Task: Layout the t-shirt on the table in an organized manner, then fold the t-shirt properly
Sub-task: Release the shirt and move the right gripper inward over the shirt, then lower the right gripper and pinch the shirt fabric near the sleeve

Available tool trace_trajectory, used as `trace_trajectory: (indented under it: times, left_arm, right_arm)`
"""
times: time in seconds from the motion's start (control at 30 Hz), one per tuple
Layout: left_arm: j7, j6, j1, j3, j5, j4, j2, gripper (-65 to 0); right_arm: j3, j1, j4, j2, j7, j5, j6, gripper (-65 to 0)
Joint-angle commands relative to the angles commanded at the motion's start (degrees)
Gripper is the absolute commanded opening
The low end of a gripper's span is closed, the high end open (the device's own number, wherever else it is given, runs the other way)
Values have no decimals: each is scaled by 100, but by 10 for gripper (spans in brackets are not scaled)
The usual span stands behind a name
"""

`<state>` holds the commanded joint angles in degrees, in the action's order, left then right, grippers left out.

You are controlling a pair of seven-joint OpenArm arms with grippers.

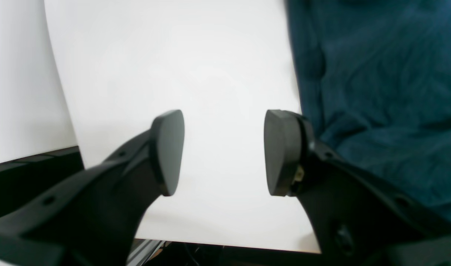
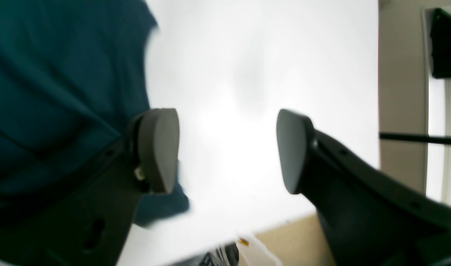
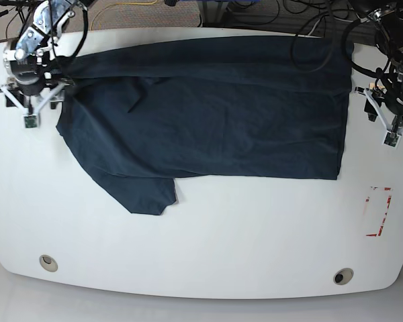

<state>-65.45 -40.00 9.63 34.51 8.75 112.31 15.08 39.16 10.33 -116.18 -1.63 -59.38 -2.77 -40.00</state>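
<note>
grommets [image 3: 48, 263] show only in base view.

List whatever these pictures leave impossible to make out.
- Fabric under the folded layers of the t-shirt: covered, base view.
- Rest of the shirt: cut off by the edge, left wrist view.
- Creases beside the right gripper: blurred, right wrist view.
- Any collar mark: not discernible, base view.

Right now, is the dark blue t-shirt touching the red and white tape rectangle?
Apart: the base view shows white table between the t-shirt and the tape rectangle.
</note>
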Motion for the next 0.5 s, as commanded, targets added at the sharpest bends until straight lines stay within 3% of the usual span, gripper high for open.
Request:
trace_trajectory:
  times: [0.23, 0.5]
  left_arm:
    - [0, 0, -9, 0, -9, 0, 0, -331]
    - [0, 0, 0, 0, -9, 0, 0, -331]
  right_arm:
    - [-668, 149, 0, 571, -9, 387, 0, -265]
    - [-1143, 229, 88, 668, -9, 571, 0, -265]
